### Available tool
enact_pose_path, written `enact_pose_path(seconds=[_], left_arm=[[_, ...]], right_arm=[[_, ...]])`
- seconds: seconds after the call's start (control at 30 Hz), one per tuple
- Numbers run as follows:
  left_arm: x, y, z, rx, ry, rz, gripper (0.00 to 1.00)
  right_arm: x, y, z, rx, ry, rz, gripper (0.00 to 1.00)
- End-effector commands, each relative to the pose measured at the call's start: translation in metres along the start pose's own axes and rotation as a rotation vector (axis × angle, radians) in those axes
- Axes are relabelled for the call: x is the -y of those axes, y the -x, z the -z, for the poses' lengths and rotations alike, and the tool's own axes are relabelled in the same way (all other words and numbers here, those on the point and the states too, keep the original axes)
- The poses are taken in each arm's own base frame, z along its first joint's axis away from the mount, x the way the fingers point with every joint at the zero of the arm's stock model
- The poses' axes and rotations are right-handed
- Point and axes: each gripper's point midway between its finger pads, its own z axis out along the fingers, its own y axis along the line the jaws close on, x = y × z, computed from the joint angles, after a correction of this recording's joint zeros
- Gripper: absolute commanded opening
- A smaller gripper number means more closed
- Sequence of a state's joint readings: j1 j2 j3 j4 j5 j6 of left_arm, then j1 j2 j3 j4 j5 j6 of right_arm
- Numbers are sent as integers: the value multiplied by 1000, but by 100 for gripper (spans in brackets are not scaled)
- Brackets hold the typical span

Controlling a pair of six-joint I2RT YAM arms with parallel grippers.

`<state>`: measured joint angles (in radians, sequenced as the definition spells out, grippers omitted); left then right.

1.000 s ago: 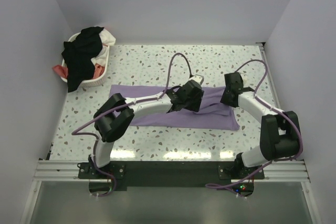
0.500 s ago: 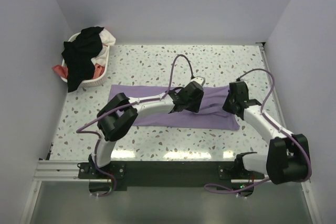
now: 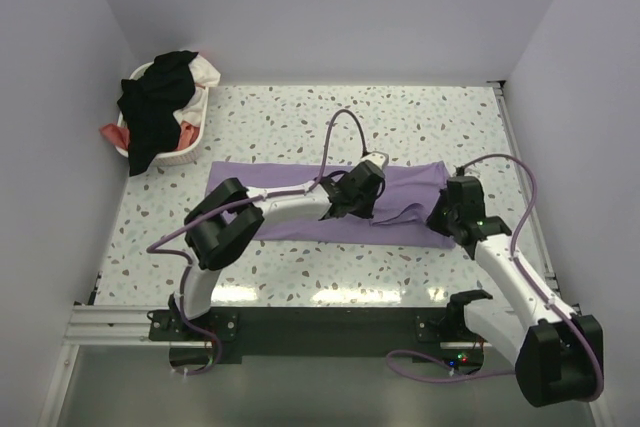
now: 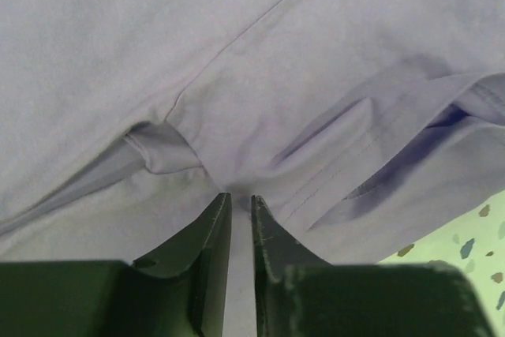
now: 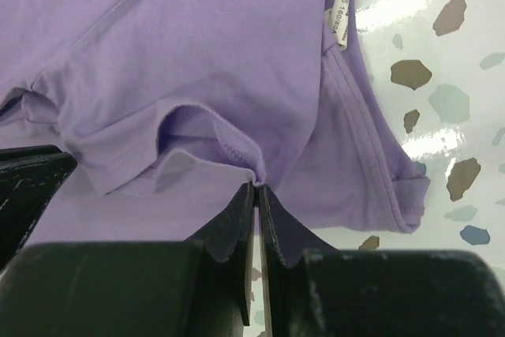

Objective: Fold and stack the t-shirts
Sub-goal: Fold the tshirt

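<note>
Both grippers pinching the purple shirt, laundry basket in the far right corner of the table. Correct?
Not quite. The laundry basket sits at the far left corner, as the top external view shows. The rest holds: the left gripper and the right gripper each pinch the purple shirt.

Overhead rear view of whole table (image 3: 300, 112), wrist views close above same t-shirt (image 3: 410, 182)

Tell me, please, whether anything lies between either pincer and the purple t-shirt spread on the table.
Nothing visible does. The right pincer is pinched on a fold of the purple t-shirt near its white neck label, and the left pincer grips a pucker mid-shirt; only bare cloth shows around both.
</note>
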<state>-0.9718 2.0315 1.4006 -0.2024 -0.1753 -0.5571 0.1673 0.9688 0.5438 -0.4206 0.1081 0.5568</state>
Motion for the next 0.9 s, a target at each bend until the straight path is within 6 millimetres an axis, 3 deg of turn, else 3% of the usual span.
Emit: enact_pose_path(seconds=[0.0,0.2,0.43,0.63,0.87], left_arm=[[12,21,21,73,-49,18,19],[10,18,34,79,-65,32,19],[30,17,39,71,-160,57,44],[33,9,27,50,-133,73,46],[14,0,16,36,-17,70,43]], right_arm=[[1,-9,10,-13,17,-36,8],[-2,-13,26,-28,46,-79,11],[0,6,46,63,45,-84,38],[-4,14,32,56,25,-70,40],[-12,15,10,33,35,-73,39]])
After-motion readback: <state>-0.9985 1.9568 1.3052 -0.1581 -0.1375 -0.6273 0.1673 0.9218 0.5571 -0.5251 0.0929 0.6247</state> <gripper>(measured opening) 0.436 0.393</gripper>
